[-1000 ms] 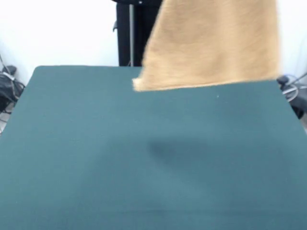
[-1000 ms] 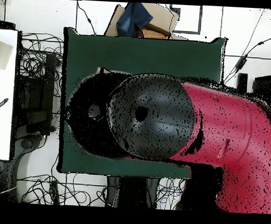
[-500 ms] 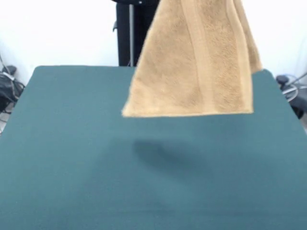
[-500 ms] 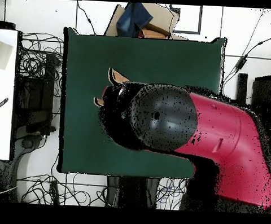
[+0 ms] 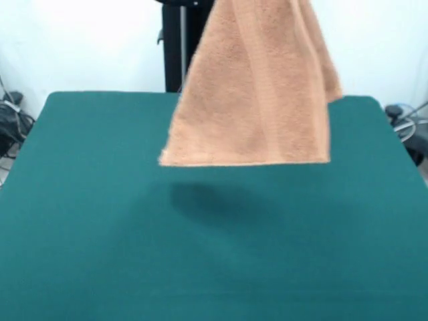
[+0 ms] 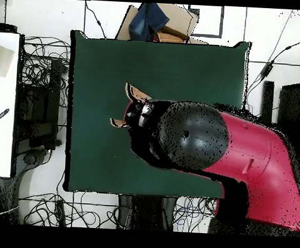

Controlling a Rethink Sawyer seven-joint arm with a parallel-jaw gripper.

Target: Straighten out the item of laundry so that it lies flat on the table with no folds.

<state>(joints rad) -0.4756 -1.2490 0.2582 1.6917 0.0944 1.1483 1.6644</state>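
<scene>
I cannot see the gripper itself in either view, so I cannot tell how it stands; the front view cuts it off above the top edge, and in the overhead view the red and black arm (image 6: 238, 165) covers it. I count one towel (image 5: 251, 100), hanging in the air from the 12 o'clock edge of the front view, widening downward to a straight bottom hem that floats clear of the table (image 5: 100, 234), with a soft shadow on the felt below it. A woven band runs lengthwise down the cloth, and a second layer shows behind its right side, so it hangs doubled there. From above, only two peach corners of it poke out at about 9 o'clock from the arm's black end. There is one table, dark green, nothing else resting on it. Off the table, I see tangled cables (image 6: 40, 67) at 9 o'clock in the overhead view and a cardboard box (image 6: 176, 21) with blue cloth at 12 o'clock.
</scene>
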